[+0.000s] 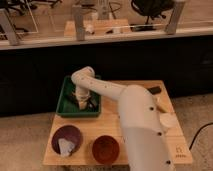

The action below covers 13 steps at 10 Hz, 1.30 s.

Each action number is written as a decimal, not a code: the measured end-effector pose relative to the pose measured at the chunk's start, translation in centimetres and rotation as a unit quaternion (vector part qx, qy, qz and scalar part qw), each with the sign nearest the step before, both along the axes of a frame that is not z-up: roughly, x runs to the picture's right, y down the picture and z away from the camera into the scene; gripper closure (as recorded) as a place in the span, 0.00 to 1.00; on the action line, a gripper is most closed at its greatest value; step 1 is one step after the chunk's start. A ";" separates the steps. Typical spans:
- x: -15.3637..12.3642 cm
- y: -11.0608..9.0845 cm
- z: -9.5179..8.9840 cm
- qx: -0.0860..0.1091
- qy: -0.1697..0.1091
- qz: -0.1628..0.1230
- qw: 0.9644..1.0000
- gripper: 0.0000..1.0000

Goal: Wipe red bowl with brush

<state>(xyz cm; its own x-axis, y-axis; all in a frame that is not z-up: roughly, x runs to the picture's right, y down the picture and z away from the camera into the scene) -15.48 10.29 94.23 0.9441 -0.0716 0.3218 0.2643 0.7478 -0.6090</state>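
Observation:
The red bowl (106, 148) sits at the front of the wooden table, right of the purple bowl (66, 138), which holds a pale scrap. My gripper (83, 100) is reaching down into the green tray (65, 102) at the back left of the table, well away from the red bowl. A dark shape (93, 104) lies in the tray beside the gripper. I cannot tell whether it is the brush. The brush's black handle and tan head do not show clearly.
My pale arm (142, 125) covers the right half of the table. A small dark object (154, 90) lies at the table's back right. A dark wall and a glass-railed ledge (100, 37) stand behind the table.

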 end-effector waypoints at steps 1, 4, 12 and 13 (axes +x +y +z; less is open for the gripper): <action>0.9 -0.6 -0.4 -0.002 -0.008 0.021 1.000 1.00; 3.3 -4.2 -3.7 0.006 -0.036 0.075 0.996 1.00; 11.3 -9.6 -14.6 -0.001 -0.188 0.236 0.953 1.00; 11.9 -8.9 -16.1 -0.011 -0.205 0.250 0.946 1.00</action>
